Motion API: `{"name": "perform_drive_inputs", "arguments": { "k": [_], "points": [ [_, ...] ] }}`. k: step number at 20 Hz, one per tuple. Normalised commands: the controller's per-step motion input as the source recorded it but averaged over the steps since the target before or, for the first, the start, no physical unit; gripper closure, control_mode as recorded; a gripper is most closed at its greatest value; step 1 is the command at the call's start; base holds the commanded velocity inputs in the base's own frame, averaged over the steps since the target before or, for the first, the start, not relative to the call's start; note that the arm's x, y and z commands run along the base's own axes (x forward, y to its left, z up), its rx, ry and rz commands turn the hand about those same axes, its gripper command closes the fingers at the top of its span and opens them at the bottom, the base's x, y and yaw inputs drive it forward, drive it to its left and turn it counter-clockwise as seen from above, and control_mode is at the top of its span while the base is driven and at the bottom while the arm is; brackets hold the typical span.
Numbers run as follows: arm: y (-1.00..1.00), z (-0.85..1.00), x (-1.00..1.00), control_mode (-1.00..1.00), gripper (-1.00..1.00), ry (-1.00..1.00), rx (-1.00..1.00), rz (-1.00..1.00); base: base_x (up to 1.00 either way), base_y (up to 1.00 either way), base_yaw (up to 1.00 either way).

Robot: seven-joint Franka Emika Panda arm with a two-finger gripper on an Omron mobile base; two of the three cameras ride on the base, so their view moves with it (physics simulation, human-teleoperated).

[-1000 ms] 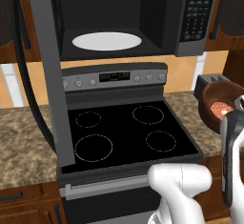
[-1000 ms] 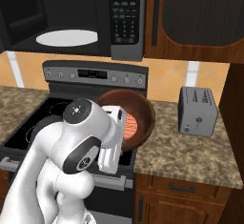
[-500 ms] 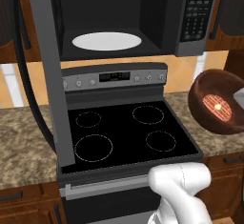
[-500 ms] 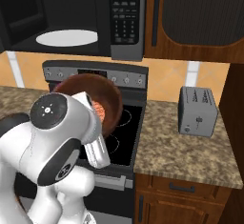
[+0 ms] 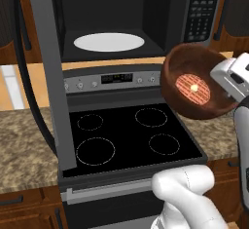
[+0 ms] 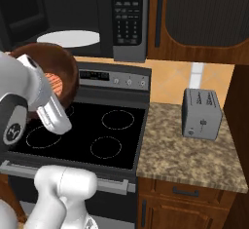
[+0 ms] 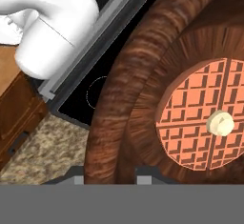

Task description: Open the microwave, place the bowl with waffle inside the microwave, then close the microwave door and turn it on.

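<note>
The bowl (image 5: pixel 197 86) hangs in the air above the right side of the stove (image 5: pixel 131 138), tipped steeply so its mouth faces outward, with the waffle (image 5: pixel 192 87) resting flat on the bottom inside. The claw (image 7: pixel 106 174) has the bowl's rim pinched between its two dark tips, one outside the wall and one inside. That thin grip on one edge is what worries me: a deep bowl held by the rim could swivel or slip if the arm swings quickly. Tilted like this, the waffle could slide out onto the cooktop before it gets anywhere near the microwave (image 5: pixel 126 16). The microwave door (image 5: pixel 46 72) stands wide open to the left, and the white turntable plate (image 5: pixel 109 42) sits bare inside. The opening looks low, so the bowl's rim might catch its lower edge or roof on the way in unless it is levelled first.
</note>
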Motion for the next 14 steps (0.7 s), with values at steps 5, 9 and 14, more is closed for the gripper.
{"name": "perform_drive_inputs", "arguments": {
  "k": [5, 9, 14],
  "points": [
    [0.61, 0.69, 0.33, -1.00, 1.00, -0.27, 0.00, 0.01, 0.00, 0.00, 0.00],
    [0.72, 0.60, 0.62, -1.00, 1.00, -0.15, 0.00, 0.00, 0.00, 0.00, 0.00],
    [0.25, 0.19, 0.85, -1.00, 1.00, -0.01, -0.02, -0.04, 0.00, 0.00, 0.00]
  ]
}}
